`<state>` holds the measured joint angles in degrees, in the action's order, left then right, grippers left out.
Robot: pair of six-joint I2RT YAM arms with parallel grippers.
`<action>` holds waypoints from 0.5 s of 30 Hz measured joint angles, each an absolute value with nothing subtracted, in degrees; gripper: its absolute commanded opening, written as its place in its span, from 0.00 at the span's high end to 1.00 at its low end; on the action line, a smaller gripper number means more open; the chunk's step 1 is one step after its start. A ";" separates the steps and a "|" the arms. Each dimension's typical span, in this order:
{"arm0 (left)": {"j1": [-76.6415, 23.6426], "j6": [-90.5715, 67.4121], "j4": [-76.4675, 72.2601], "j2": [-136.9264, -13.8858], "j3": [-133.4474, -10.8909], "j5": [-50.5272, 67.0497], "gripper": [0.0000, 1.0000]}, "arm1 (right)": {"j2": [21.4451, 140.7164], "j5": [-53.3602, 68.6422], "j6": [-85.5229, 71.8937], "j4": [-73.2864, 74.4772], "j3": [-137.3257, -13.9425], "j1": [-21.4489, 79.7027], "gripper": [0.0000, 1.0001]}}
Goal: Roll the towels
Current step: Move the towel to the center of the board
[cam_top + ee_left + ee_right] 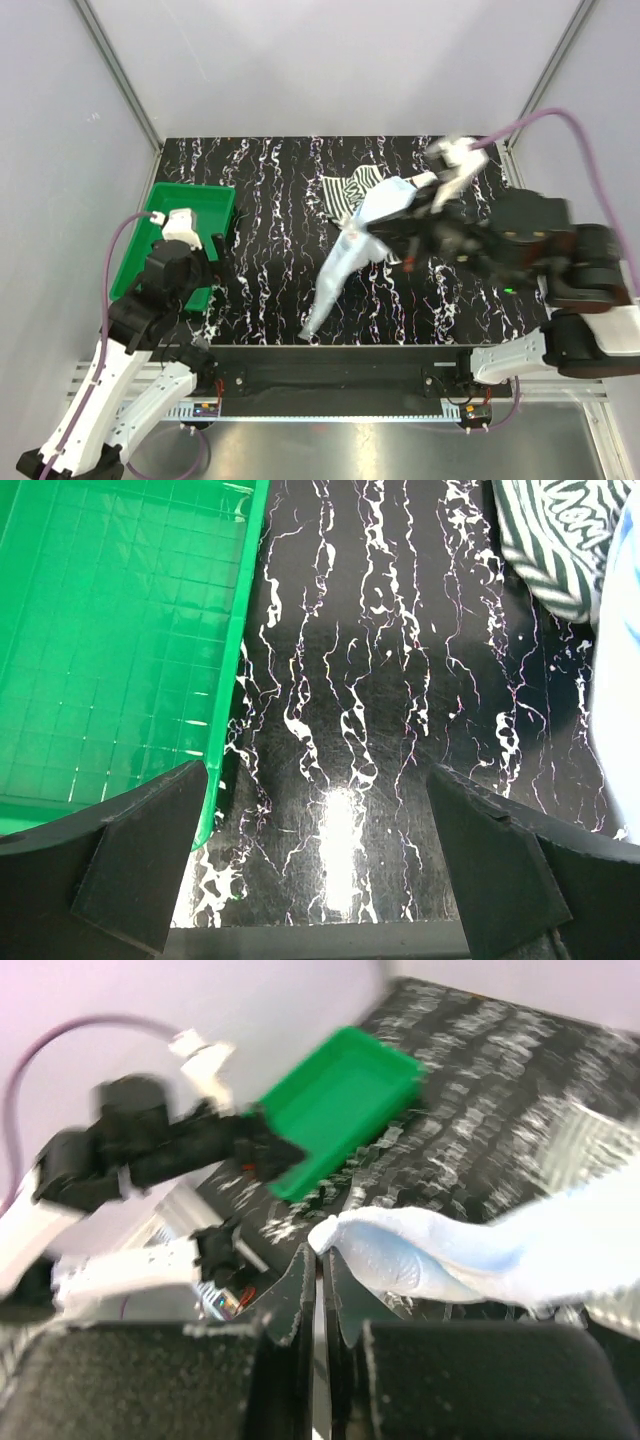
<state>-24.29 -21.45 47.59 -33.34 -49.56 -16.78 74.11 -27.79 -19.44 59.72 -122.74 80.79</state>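
My right jaws clamped on blue towel (342,260), centre frame, overlapping striped towel (350,190); left jaws wide apart by green tray (212,200).

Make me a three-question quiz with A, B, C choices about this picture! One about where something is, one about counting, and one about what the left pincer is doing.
1. Where is the green tray?
A) beside the left arm
B) beside the right arm
C) under the towels

2. How many towels are there?
A) one
B) two
C) four

3. The left pincer is:
A) wide open and empty
B) shut tight
C) squeezing a towel

Answers:
1 A, the tray sits at the left edge of the table, by that arm.
2 B, a blue towel and a striped towel.
3 A, its fingers stand far apart with only table between.
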 measured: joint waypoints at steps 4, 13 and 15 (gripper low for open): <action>-24.29 -21.50 47.00 -37.39 -51.75 -15.53 0.01 | 69.97 -40.53 -33.67 69.14 -123.90 80.38 1.00; -30.83 -24.49 36.36 -73.89 -66.24 -10.48 0.01 | 54.87 -47.35 -53.91 77.32 -95.88 78.48 1.00; -32.84 -25.04 35.42 -84.73 -71.72 -9.39 0.01 | 54.28 -47.44 -53.78 78.00 -93.65 78.48 1.00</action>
<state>-32.84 -25.04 35.42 -84.73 -71.72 -9.39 54.28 -47.44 -53.78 78.00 -93.65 78.48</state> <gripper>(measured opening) 0.984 0.065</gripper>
